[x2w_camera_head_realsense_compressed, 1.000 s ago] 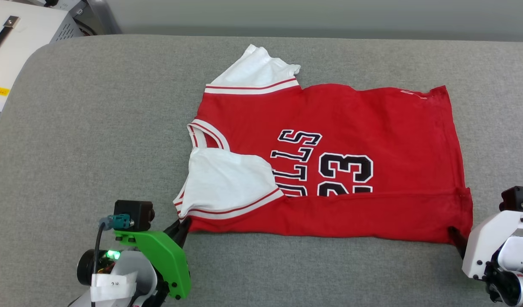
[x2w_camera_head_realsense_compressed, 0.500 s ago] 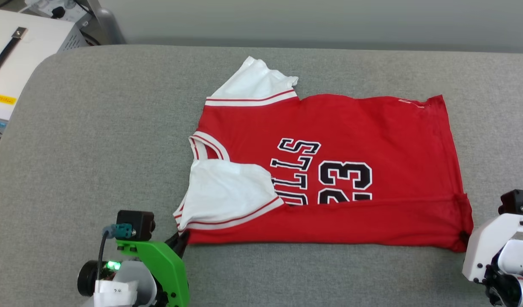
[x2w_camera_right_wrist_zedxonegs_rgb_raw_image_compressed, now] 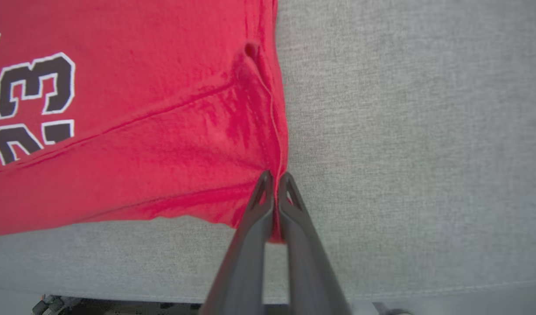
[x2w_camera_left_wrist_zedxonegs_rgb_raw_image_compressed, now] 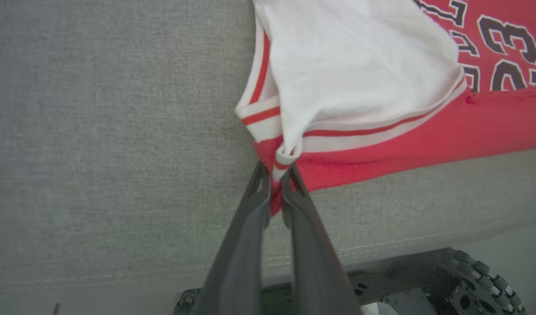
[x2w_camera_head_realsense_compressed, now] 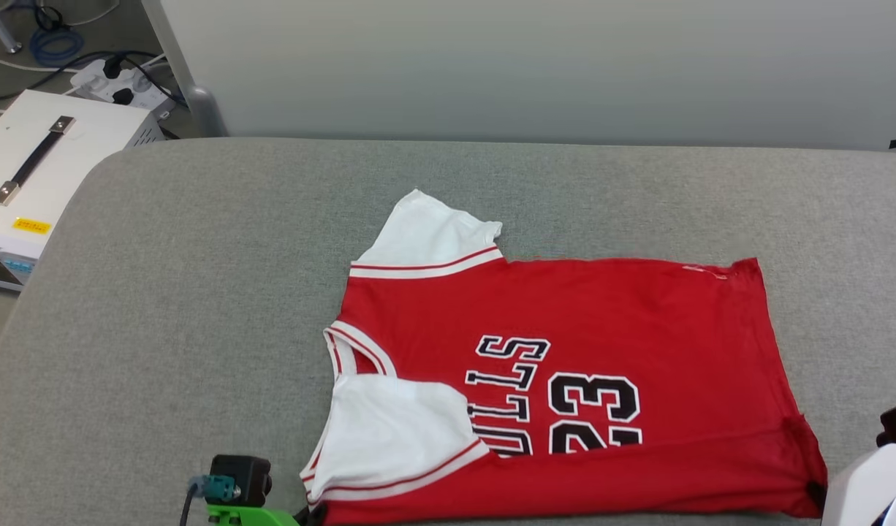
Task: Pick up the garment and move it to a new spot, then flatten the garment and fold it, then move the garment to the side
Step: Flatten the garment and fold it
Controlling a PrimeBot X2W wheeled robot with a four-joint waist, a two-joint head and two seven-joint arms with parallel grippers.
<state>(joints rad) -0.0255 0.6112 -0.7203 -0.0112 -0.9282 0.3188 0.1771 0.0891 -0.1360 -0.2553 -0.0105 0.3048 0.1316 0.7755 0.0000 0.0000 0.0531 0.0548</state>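
Pinching garment (x2w_camera_head_realsense_compressed: 565, 380) (both end effectors (x2w_camera_left_wrist_zedxonegs_rgb_raw_image_compressed: 275, 171) (x2w_camera_right_wrist_zedxonegs_rgb_raw_image_compressed: 275, 177)).

Broad grey woven-cloth tabletop (x2w_camera_head_realsense_compressed: 199, 307) with a rounded far-left corner, evenly lit, free of hard shadows. Behind it, a plain pale grey wall panel (x2w_camera_head_realsense_compressed: 528, 66). Off the left edge, a white box-shaped case (x2w_camera_head_realsense_compressed: 90, 146) with a black strap handle and a small yellow label. Beyond that, on grey floor (x2w_camera_head_realsense_compressed: 104, 29): a white power strip (x2w_camera_head_realsense_compressed: 119, 77) with black plugs, and a blue coiled cable (x2w_camera_head_realsense_compressed: 53, 44). Beside the strip, a slanted grey metal post (x2w_camera_head_realsense_compressed: 188, 95). Along the near table edge, a pale stitched seam (x2w_camera_left_wrist_zedxonegs_rgb_raw_image_compressed: 97, 275).
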